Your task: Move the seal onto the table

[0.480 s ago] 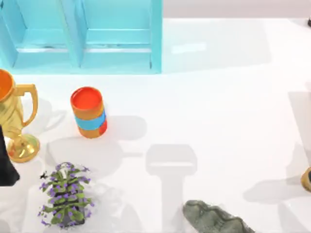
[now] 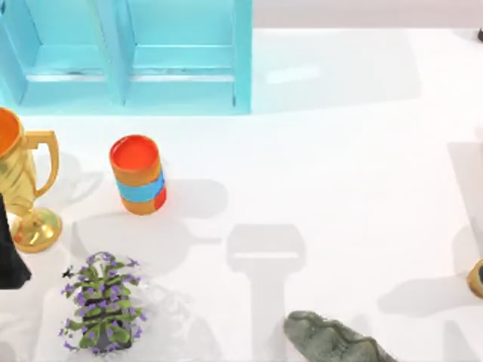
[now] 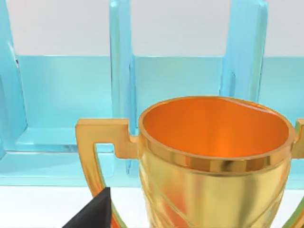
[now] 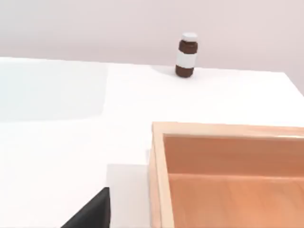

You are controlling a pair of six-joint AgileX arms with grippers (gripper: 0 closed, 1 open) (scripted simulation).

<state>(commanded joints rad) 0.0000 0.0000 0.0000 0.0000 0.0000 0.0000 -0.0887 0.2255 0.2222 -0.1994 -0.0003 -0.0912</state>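
Note:
The seal is out of view. The table point(image 2: 339, 166) is a glossy white surface spreading across the top view. A dark part of my left arm point(image 2: 10, 260) shows at the table's left edge, just beside the foot of a gold trophy point(image 2: 21, 188). In the left wrist view the trophy point(image 3: 213, 156) stands close in front of the camera, with a dark piece of my left gripper point(image 3: 91, 214) low beside it. A dark piece of my right gripper point(image 4: 91, 212) hangs over white table next to a wooden box point(image 4: 228, 175).
A turquoise shelf unit point(image 2: 128, 60) stands at the back left. An orange cup with a blue band point(image 2: 137, 175), a purple-flowered plant point(image 2: 102, 302) and a grey-green rock point(image 2: 328, 341) stand on the table. A brown bottle point(image 4: 186, 55) stands beyond the box.

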